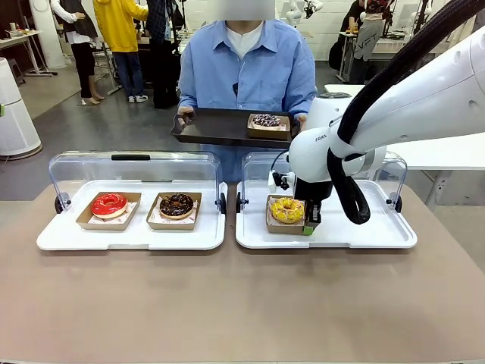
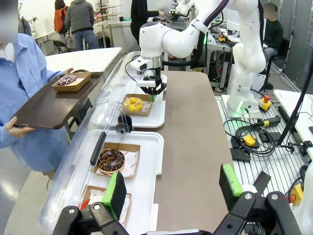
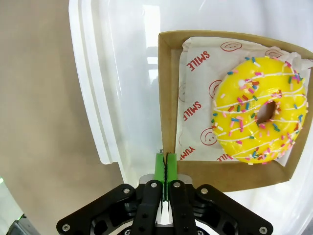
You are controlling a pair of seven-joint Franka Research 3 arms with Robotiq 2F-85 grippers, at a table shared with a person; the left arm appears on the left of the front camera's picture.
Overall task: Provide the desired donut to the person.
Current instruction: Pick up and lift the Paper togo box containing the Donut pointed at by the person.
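A yellow sprinkled donut (image 1: 287, 209) (image 3: 259, 112) lies in a brown cardboard tray (image 3: 168, 88) on the right white tray (image 1: 379, 231). My right gripper (image 1: 309, 224) (image 3: 166, 166) is shut on the near corner of that cardboard tray's rim, with green pads pinching the edge. It also appears far off in the left wrist view (image 2: 154, 93), beside the yellow donut (image 2: 133, 104). The person (image 1: 246, 68) in a light blue shirt holds a dark tray (image 1: 220, 125) carrying a dark sprinkled donut (image 1: 267, 120). My left gripper (image 2: 172, 188) hangs open off to the side of the left tray.
On the left white tray (image 1: 136, 236) sit a red donut (image 1: 109, 205) and a chocolate donut (image 1: 176, 205) (image 2: 111, 160) in cardboard trays. Clear lids (image 1: 136, 167) stand raised behind both trays. Bare brown tabletop (image 1: 242, 303) lies in front.
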